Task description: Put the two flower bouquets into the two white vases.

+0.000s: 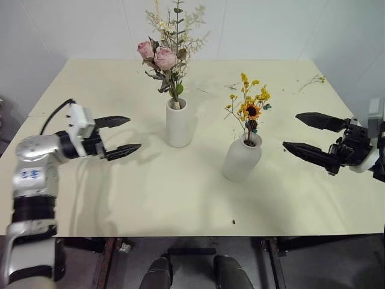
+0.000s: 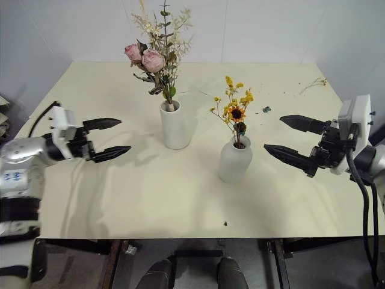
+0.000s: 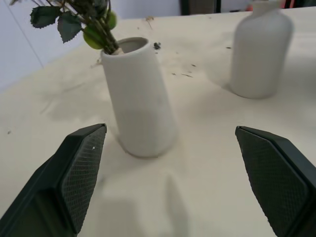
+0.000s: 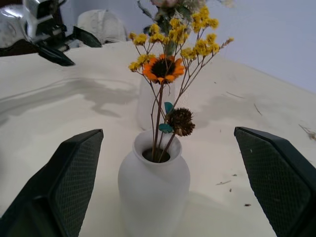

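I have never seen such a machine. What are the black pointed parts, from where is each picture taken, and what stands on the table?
The black parts are the fingers of a two-armed robot. Its left gripper and right gripper are both open and hold nothing.

Two pictures come from cameras in the robot's head, looking down over the table. The other two come from a camera on each wrist, looking out between that gripper's fingers.

On the table stand two white vases. The straight vase holds the pink rose bouquet. The rounded narrow-necked vase holds the yellow bouquet with a small sunflower. Small twigs lie at the far side.
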`<state>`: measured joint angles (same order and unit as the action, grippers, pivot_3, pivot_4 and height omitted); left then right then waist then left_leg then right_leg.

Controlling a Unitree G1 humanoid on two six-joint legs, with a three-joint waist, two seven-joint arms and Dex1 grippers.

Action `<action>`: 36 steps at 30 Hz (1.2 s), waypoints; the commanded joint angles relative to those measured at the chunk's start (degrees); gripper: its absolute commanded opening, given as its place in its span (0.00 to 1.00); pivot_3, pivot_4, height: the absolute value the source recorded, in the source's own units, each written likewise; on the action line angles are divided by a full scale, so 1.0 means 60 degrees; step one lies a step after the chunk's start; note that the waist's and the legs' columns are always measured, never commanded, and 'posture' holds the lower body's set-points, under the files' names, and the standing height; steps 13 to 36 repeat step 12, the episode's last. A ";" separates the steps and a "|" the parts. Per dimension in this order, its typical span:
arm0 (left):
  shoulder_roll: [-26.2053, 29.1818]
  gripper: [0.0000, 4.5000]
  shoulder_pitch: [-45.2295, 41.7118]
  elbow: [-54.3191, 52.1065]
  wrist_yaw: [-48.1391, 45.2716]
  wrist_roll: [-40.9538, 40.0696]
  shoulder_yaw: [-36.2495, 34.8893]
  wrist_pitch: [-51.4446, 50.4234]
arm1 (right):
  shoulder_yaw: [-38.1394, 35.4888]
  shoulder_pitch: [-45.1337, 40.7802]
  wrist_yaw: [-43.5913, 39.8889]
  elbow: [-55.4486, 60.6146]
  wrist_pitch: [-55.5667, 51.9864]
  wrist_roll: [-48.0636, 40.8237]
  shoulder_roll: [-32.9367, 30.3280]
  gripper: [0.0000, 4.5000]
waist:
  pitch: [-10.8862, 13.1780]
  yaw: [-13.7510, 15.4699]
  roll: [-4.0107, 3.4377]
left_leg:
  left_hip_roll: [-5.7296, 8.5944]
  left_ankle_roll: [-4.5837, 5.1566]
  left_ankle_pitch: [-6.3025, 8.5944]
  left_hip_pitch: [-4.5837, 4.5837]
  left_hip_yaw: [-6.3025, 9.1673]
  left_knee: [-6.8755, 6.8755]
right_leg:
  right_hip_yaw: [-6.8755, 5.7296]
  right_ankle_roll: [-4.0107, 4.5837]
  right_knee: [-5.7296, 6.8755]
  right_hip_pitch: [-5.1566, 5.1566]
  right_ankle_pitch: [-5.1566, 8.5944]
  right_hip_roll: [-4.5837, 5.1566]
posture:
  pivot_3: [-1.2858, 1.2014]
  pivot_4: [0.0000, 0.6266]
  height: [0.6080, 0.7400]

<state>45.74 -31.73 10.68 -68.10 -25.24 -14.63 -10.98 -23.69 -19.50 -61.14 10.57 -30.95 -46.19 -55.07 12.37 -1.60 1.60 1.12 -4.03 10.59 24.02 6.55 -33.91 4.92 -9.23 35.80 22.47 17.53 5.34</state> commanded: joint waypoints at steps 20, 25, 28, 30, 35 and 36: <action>0.0595 0.99 0.1433 -0.2132 0.0903 -0.0792 -0.0911 -0.1147 | 0.1007 -0.1683 -0.1116 -0.3871 0.2570 0.2266 0.0417 1.00 | 0.0001 -0.0055 -0.0003 | -0.0015 0.0011 -0.0014 0.0001 -0.0041 0.0025 | 0.0004 0.0016 -0.0019 0.0012 -0.0002 0.0005 | 0.52 0.24 1.00; 0.0595 0.99 0.1433 -0.2132 0.0903 -0.0792 -0.0911 -0.1147 | 0.1007 -0.1683 -0.1116 -0.3871 0.2570 0.2266 0.0417 1.00 | 0.0001 -0.0055 -0.0003 | -0.0015 0.0011 -0.0014 0.0001 -0.0041 0.0025 | 0.0004 0.0016 -0.0019 0.0012 -0.0002 0.0005 | 0.52 0.24 1.00; 0.0595 0.99 0.1433 -0.2132 0.0903 -0.0792 -0.0911 -0.1147 | 0.1007 -0.1683 -0.1116 -0.3871 0.2570 0.2266 0.0417 1.00 | 0.0001 -0.0055 -0.0003 | -0.0015 0.0011 -0.0014 0.0001 -0.0041 0.0025 | 0.0004 0.0016 -0.0019 0.0012 -0.0002 0.0005 | 0.52 0.24 1.00; 0.0595 0.99 0.1433 -0.2132 0.0903 -0.0792 -0.0911 -0.1147 | 0.1007 -0.1683 -0.1116 -0.3871 0.2570 0.2266 0.0417 1.00 | 0.0001 -0.0055 -0.0003 | -0.0015 0.0011 -0.0014 0.0001 -0.0041 0.0025 | 0.0004 0.0016 -0.0019 0.0012 -0.0002 0.0005 | 0.52 0.24 1.00; 0.0595 0.99 0.1433 -0.2132 0.0903 -0.0792 -0.0911 -0.1147 | 0.1007 -0.1683 -0.1116 -0.3871 0.2570 0.2266 0.0417 1.00 | 0.0001 -0.0055 -0.0003 | -0.0015 0.0011 -0.0014 0.0001 -0.0041 0.0025 | 0.0004 0.0016 -0.0019 0.0012 -0.0002 0.0005 | 0.52 0.24 1.00; 0.0595 0.99 0.1433 -0.2132 0.0903 -0.0792 -0.0911 -0.1147 | 0.1007 -0.1683 -0.1116 -0.3871 0.2570 0.2266 0.0417 1.00 | 0.0001 -0.0055 -0.0003 | -0.0015 0.0011 -0.0014 0.0001 -0.0041 0.0025 | 0.0004 0.0016 -0.0019 0.0012 -0.0002 0.0005 | 0.52 0.24 1.00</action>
